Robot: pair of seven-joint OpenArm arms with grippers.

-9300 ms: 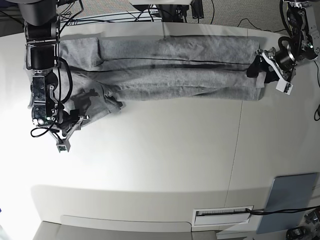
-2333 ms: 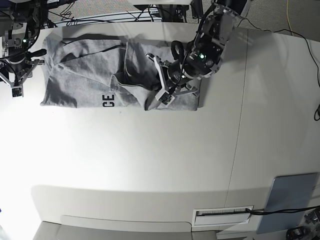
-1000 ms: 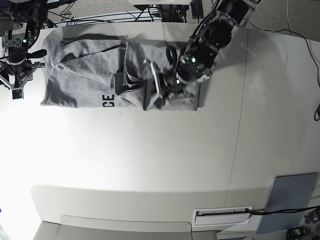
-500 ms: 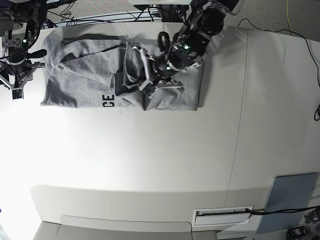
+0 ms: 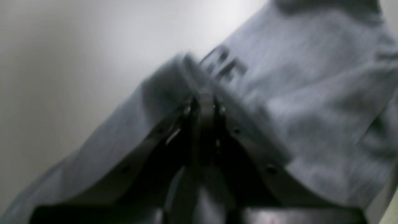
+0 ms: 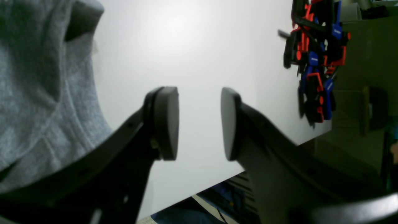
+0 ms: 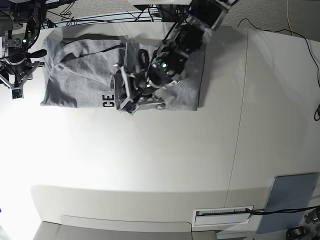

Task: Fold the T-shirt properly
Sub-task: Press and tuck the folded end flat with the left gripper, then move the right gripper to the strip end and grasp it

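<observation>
Base view alone shows the grey-blue pad [image 7: 289, 200] on the worktop [image 7: 150, 165]; left pincer [image 5: 203, 99] grasping T-shirt [image 7: 80, 75] folds, right pincer [image 6: 199, 123] released beside it.

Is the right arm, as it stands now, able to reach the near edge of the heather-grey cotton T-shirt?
Probably yes: the right gripper is open and empty beside the T-shirt's end, with only bare white table between it and that edge.
</observation>
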